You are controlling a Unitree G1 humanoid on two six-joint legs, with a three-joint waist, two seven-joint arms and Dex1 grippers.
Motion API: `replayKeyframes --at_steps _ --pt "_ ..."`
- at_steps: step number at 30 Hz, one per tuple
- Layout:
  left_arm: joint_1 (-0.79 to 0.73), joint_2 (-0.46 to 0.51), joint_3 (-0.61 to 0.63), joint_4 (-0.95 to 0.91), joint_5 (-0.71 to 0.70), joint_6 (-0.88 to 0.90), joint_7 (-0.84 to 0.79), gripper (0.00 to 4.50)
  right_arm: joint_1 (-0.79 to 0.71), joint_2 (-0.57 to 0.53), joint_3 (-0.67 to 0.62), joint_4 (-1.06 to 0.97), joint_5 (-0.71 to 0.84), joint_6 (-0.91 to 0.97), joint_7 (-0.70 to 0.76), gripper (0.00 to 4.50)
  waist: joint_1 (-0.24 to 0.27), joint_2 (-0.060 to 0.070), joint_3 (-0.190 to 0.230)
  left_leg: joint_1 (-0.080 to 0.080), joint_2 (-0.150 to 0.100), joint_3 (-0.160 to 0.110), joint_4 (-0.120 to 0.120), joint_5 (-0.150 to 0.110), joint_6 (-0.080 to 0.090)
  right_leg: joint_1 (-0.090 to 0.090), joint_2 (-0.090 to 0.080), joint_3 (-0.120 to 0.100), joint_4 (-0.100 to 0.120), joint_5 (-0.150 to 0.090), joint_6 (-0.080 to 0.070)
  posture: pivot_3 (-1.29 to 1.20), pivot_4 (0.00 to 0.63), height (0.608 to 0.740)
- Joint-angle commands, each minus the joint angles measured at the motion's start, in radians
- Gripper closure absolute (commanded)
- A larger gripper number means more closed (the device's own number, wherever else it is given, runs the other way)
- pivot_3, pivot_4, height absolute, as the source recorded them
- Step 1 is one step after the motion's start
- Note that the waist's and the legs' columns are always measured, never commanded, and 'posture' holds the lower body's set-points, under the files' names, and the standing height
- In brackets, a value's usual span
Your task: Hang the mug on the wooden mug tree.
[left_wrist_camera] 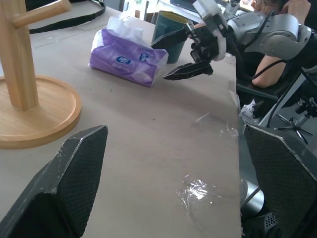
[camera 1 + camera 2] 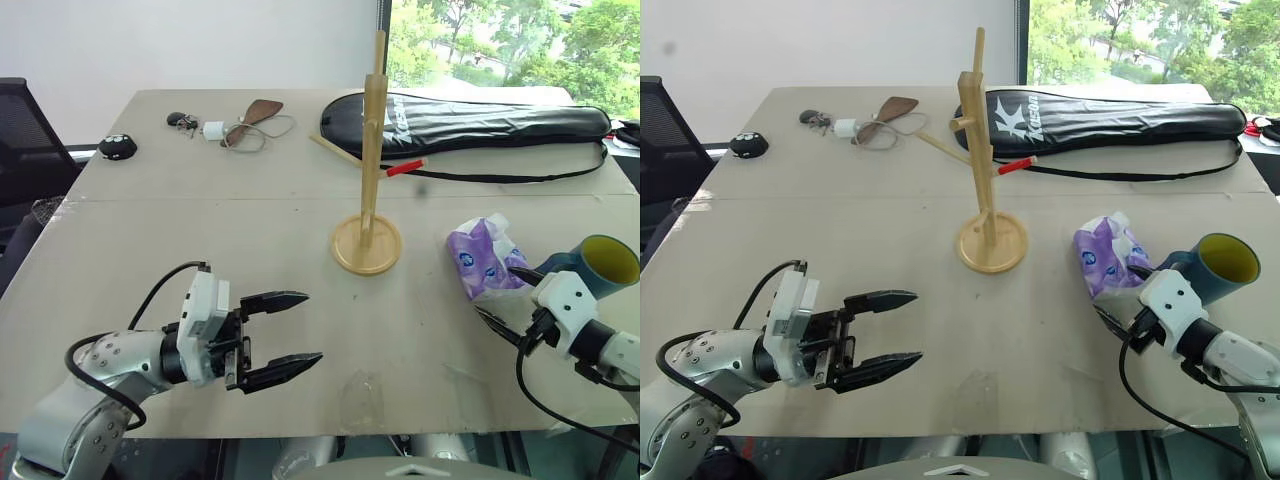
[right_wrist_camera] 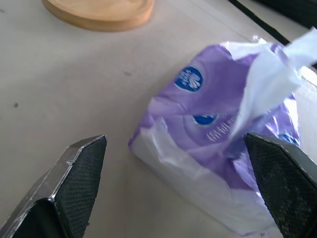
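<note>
Black fingers of the left gripper point(image 2: 292, 330) stand spread wide and empty, pointing toward the wooden mug tree point(image 2: 370, 165), which stands upright on its round base ahead and to the right of them, well apart. Further right, the right gripper point(image 1: 184, 55) is also spread, holding nothing, its tips just beside the purple-and-white tissue packet point(image 2: 482, 258). The teal-blue mug point(image 2: 594, 263) stands just behind that gripper, unhung.
</note>
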Motion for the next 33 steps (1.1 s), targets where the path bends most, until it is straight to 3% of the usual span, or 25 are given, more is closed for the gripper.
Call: replayKeyframes --at_steps 1,3,6,14,23,33 --pt "0.01 -0.002 0.025 -0.045 -0.02 -0.012 0.017 0.0 -0.049 0.0 0.033 0.042 -0.03 -0.003 -0.011 0.01 0.001 0.0 0.0 0.0 0.0 0.0 0.0 0.0 0.0 0.0 0.0 0.0 0.0 0.0 0.0 0.0 0.15 0.74" --pt "0.017 -0.004 0.022 -0.049 -0.013 -0.018 0.023 0.0 -0.08 -0.006 0.075 0.082 -0.061 -0.014 -0.006 0.01 0.002 0.0 0.0 0.0 0.0 0.0 0.0 0.0 0.0 0.0 0.0 0.0 0.0 0.0 0.0 0.0 0.15 0.74" --pt "0.019 -0.007 0.027 -0.049 -0.01 -0.026 0.032 0.0 -0.139 0.001 0.127 0.117 -0.095 -0.04 -0.004 0.73 0.001 0.0 0.0 0.0 0.0 0.0 0.001 0.0 0.0 0.0 0.0 0.0 0.0 0.0 0.0 0.0 0.15 0.74" --pt "0.013 -0.009 0.02 -0.032 -0.003 -0.046 0.039 0.0 -0.165 -0.019 0.132 0.104 -0.111 -0.059 0.02 4.38 0.002 0.0 0.0 0.0 0.0 0.0 0.001 0.0 0.0 0.0 0.0 0.0 -0.001 0.0 0.0 0.0 0.15 0.74" --pt "-0.009 -0.034 -0.005 -0.005 0.026 -0.077 0.041 0.0 -0.229 0.014 0.066 -0.015 -0.067 -0.093 -0.017 4.38 0.001 0.0 0.0 0.0 0.0 0.0 0.001 0.0 0.0 0.0 0.0 0.0 0.0 0.0 0.0 0.0 0.15 0.74" --pt "-0.035 -0.049 -0.029 0.016 0.043 -0.089 0.037 0.0 -0.344 -0.031 -0.035 -0.066 -0.028 0.022 -0.054 4.38 0.002 0.0 0.0 -0.001 0.0 0.0 0.0 0.0 0.0 0.0 0.0 -0.001 -0.001 0.0 0.0 0.0 0.15 0.74"
